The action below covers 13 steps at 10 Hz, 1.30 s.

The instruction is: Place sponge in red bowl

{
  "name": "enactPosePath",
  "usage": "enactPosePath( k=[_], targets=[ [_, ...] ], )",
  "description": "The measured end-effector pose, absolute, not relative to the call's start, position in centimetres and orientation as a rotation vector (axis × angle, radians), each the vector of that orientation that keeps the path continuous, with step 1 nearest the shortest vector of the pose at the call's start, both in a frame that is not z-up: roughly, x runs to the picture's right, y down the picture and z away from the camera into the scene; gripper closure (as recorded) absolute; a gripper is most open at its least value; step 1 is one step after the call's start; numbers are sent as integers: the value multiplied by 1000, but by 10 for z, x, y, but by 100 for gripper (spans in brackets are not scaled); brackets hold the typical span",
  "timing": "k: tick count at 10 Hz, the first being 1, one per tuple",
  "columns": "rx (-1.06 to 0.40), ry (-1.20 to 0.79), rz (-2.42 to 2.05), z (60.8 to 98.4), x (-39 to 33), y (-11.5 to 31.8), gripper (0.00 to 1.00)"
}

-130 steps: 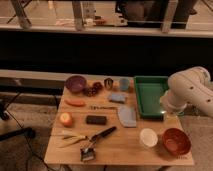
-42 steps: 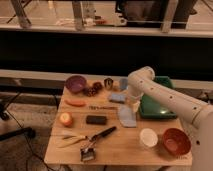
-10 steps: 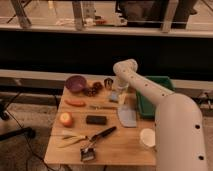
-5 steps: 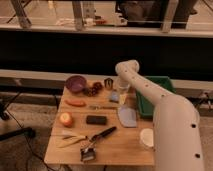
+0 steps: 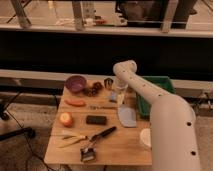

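The sponge [image 5: 114, 96] lies towards the back of the surface [image 5: 56, 149], between the purple bowl [image 5: 76, 83] and the green tray [image 5: 165, 83]. My arm [image 5: 150, 96] reaches across that tray and brings my jaws right down at the sponge. I cannot tell whether they are open or closed on it. The grey-blue flat piece [image 5: 127, 116] lies just in front, with the black block [image 5: 96, 119] near it.

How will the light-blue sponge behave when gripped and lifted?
The sponge looks like a small soft pad, so it probably squashes under grip and weighs little. Lying flat and rectangular, it's unlikely to roll. The end effector hangs right at it, so a shallow pinch may suffice.
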<state>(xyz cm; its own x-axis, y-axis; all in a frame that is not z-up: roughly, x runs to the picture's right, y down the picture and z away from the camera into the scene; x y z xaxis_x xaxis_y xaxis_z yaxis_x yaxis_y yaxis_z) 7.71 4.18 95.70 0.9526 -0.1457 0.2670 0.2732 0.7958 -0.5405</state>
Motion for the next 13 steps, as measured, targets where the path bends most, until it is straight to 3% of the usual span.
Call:
enactPosePath(
  k=[13],
  targets=[
    [-645,-127,-132,980,92,43,20]
  ],
)
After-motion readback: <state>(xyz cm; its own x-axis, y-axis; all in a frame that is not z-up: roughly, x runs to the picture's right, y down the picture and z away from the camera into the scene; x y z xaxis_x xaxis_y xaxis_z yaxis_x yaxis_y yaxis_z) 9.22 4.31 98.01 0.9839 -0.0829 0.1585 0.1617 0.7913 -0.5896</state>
